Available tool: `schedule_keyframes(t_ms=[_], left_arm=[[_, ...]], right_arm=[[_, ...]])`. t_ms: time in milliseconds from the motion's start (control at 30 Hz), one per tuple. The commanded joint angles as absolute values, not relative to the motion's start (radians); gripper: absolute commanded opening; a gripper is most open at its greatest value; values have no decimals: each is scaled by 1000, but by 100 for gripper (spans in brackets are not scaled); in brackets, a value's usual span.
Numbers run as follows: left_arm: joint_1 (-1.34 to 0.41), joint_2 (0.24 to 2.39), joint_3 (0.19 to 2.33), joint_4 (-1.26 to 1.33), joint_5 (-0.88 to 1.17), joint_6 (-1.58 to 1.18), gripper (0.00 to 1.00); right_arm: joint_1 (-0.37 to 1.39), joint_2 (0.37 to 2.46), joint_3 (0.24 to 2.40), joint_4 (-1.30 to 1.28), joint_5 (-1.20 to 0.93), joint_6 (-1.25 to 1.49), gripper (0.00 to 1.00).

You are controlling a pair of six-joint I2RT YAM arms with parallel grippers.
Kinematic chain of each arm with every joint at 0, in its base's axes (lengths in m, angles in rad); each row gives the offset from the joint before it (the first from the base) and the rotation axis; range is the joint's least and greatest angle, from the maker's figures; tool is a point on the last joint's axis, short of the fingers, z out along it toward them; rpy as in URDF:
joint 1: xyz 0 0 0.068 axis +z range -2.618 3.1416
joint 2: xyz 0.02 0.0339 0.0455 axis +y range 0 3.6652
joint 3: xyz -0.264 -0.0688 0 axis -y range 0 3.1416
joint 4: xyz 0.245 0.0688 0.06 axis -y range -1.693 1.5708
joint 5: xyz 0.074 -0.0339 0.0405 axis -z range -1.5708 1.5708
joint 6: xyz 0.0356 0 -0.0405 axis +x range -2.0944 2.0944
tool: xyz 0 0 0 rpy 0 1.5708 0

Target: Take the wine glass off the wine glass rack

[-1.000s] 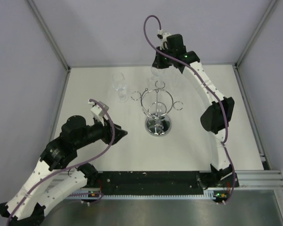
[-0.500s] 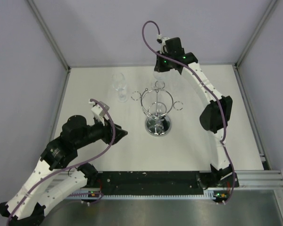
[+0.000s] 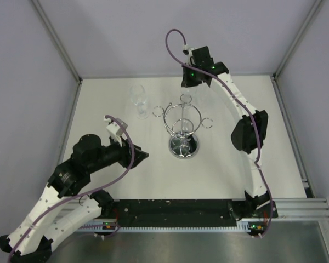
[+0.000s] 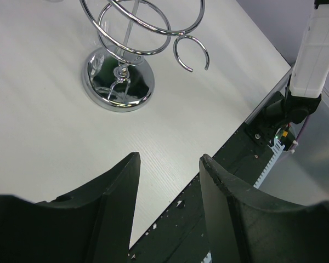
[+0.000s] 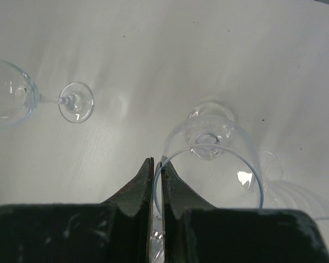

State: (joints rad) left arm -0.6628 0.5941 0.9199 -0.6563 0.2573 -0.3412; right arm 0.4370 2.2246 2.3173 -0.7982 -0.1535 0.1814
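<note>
Lower than a second ago, my right fingers point(image 5: 151, 174) stay clenched on the wine glass point(image 5: 208, 138) rim, just beyond the rack point(image 3: 182, 123) on its far side; left fingers point(image 4: 115, 203) hang released. I should keep it level and lower gently.

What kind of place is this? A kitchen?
Probably a robot lab, not a kitchen: two robot arms bolted to a white table, plain walls with metal framing, and just a wine glass rack and wine glasses.

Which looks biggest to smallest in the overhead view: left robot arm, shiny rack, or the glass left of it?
1. left arm, probably nearest the camera.
2. wine glass rack.
3. glass on the table.
</note>
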Motion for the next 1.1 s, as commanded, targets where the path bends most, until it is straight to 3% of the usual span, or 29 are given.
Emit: schedule_keyframes(t_ms=[0, 300, 533, 1067], left_arm=[[-663, 600, 913, -614, 273, -334, 53], [-661, 607, 914, -614, 279, -334, 53], [-663, 614, 914, -612, 284, -334, 53], [-661, 626, 922, -611, 278, -331, 53]], right_arm=[[425, 2253, 2373, -772, -158, 155, 0], [425, 2267, 2379, -785, -137, 149, 0], [425, 2263, 2396, -792, -133, 153, 27], [425, 2204, 2508, -785, -126, 176, 50]])
